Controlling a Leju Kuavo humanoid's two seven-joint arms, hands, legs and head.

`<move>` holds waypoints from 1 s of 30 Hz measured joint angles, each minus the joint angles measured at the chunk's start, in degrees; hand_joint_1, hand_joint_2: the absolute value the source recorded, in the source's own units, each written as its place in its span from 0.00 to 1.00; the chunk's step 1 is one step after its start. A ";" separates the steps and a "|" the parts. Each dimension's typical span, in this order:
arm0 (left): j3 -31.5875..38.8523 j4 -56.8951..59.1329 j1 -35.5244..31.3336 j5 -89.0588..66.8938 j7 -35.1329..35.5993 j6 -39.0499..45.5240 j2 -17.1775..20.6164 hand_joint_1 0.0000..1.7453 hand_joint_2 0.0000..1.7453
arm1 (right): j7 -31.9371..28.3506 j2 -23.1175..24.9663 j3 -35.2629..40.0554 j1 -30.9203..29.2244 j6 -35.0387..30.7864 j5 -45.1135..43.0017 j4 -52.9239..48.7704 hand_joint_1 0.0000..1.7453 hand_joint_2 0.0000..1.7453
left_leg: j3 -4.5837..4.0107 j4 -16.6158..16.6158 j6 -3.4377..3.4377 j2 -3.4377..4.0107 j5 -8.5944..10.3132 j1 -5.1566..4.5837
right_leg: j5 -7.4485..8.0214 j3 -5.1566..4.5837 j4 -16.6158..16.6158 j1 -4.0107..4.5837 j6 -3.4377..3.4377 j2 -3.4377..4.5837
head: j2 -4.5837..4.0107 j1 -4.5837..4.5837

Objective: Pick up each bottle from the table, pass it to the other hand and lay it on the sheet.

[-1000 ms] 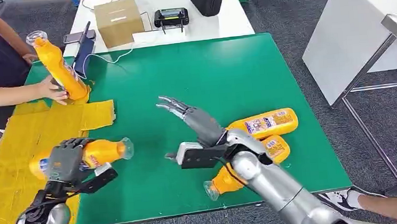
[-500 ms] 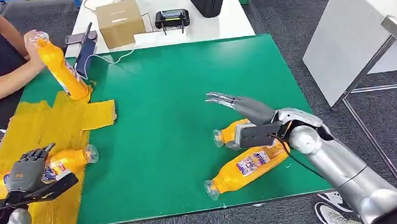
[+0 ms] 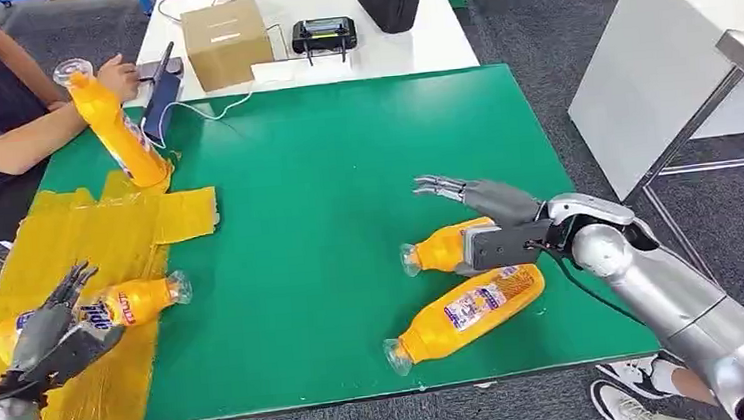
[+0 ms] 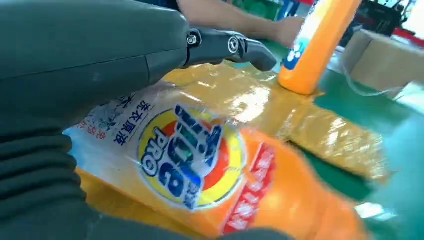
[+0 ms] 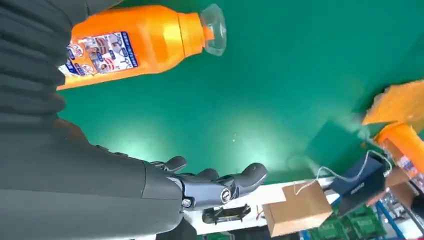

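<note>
We have one bottle [image 3: 105,309] lying on its side on the yellow sheet [image 3: 61,255], at about eight o'clock of the green bench [image 3: 345,172], its clear cap pointing toward the bench centre. Our left hand [image 3: 52,330] sits over its base end with the fingers splayed and lifted off the label, so it holds nothing; in the left wrist view the label lies just under the palm. The risk here is a roll: the bottle is round, it lies near the sheet's inner edge, and a finger brushing it as we draw away could send it onto the green.

Two more bottles wait at about four o'clock. The farther bottle [image 3: 446,247] lies partly under our right hand [image 3: 483,206], which hovers above it with fingers spread wide and empty. The nearer bottle [image 3: 468,311] lies just beside it, angled toward the front edge. If we close on the farther one carelessly, the wrist may nudge the nearer one, and it has little bench left before the edge. A grasp too near the cap would also leave the heavy body swinging during the pass between hands.

At ten o'clock a fourth bottle [image 3: 116,130] stands upright on the sheet's far corner, with a person's hand [image 3: 120,77] close by. We judge that it could topple.
</note>
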 measured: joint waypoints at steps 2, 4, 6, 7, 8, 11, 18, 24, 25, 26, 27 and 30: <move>0.55 -2.15 1.20 4.13 -0.04 -3.21 -0.28 0.00 0.00 | 0.02 -0.46 1.10 -0.25 0.00 -0.35 0.24 0.00 1.00 | 0.00 0.00 0.00 0.00 0.00 0.00 | 0.00 0.00 0.00 0.00 0.00 0.00 | 0.00 0.00; 0.64 -3.70 2.12 4.91 -0.02 -3.95 -0.44 0.00 0.00 | 0.02 -0.74 1.92 -0.39 -0.02 -0.48 0.48 0.00 1.00 | -0.01 0.00 0.00 -0.02 0.00 0.00 | 0.00 -0.01 0.00 0.00 0.00 -0.01 | 0.00 0.00; 0.83 -4.95 2.86 5.46 -0.04 -4.47 -0.72 0.00 0.00 | 0.02 -0.85 2.69 -0.55 -0.04 -0.57 0.70 0.00 1.00 | -0.02 0.01 0.00 -0.03 0.00 0.00 | 0.00 -0.02 0.00 0.00 0.00 -0.02 | 0.00 0.00; 1.01 -5.43 3.13 6.16 -0.11 -4.87 -0.83 0.00 0.00 | 0.02 -0.92 2.95 -0.60 -0.06 -0.61 0.79 0.00 1.00 | -0.02 0.01 0.00 -0.02 0.00 0.00 | 0.00 -0.03 0.00 0.01 0.00 -0.02 | 0.00 -0.02; 1.16 -6.20 3.42 7.30 -0.22 -5.57 -0.98 0.00 0.00 | 0.00 -1.01 3.33 -0.61 -0.17 -0.66 0.90 0.00 1.00 | -0.02 0.01 0.00 -0.01 0.00 0.01 | 0.00 -0.03 0.00 0.01 0.00 -0.02 | 0.00 0.00; 1.93 -9.19 4.59 14.41 -0.31 -9.81 -1.90 0.00 0.00 | -0.07 -0.96 4.94 -0.43 -1.29 0.04 1.88 0.00 1.00 | -0.06 0.01 0.00 0.00 0.00 0.01 | 0.00 -0.11 -0.01 0.02 0.00 -0.01 | 0.00 -0.02; 4.84 -16.84 5.17 27.25 0.39 -15.80 -4.74 0.00 0.00 | -1.92 0.02 8.18 3.41 -6.45 4.31 5.47 0.00 1.00 | -0.12 0.01 0.00 -0.01 0.00 0.03 | 0.00 -0.14 -0.01 0.03 0.00 -0.02 | 0.00 0.00; 7.17 -20.05 5.90 30.82 1.33 -17.74 -5.60 0.00 0.00 | -2.08 -2.41 8.59 7.25 -7.98 5.66 5.31 0.00 1.00 | -0.16 0.01 0.01 -0.01 -0.02 0.03 | 0.00 -0.17 -0.02 0.03 0.00 -0.02 | 0.00 0.00; 7.56 -20.38 6.13 31.12 1.36 -17.92 -5.73 0.00 0.00 | -2.08 -2.98 8.42 8.06 -8.15 6.23 4.89 0.00 1.00 | -0.17 0.01 0.01 -0.01 -0.02 0.03 | -0.01 -0.18 -0.02 0.03 0.01 -0.02 | 0.00 0.00; 7.85 -20.71 6.35 31.54 1.36 -18.33 -5.86 0.00 0.00 | -2.08 -3.61 8.13 8.89 -8.35 6.71 4.35 0.00 1.00 | -0.18 0.01 0.01 -0.01 -0.03 0.02 | -0.01 -0.19 -0.02 0.03 0.01 -0.02 | 0.00 0.00; 8.07 -21.08 6.58 31.71 1.38 -18.46 -5.97 0.00 0.00 | -2.08 -4.22 7.85 9.59 -8.55 6.93 3.76 0.00 1.00 | -0.19 0.01 0.01 -0.01 -0.03 0.02 | -0.01 -0.20 -0.02 0.02 0.01 -0.02 | 0.00 0.00; 8.62 -22.30 7.34 32.19 1.73 -19.10 -6.38 0.00 0.00 | -1.81 -5.80 6.80 11.71 -9.16 8.04 2.03 0.00 1.00 | -0.20 0.01 0.02 -0.01 -0.03 0.02 | -0.01 -0.22 -0.03 0.02 0.01 -0.02 | 0.00 0.02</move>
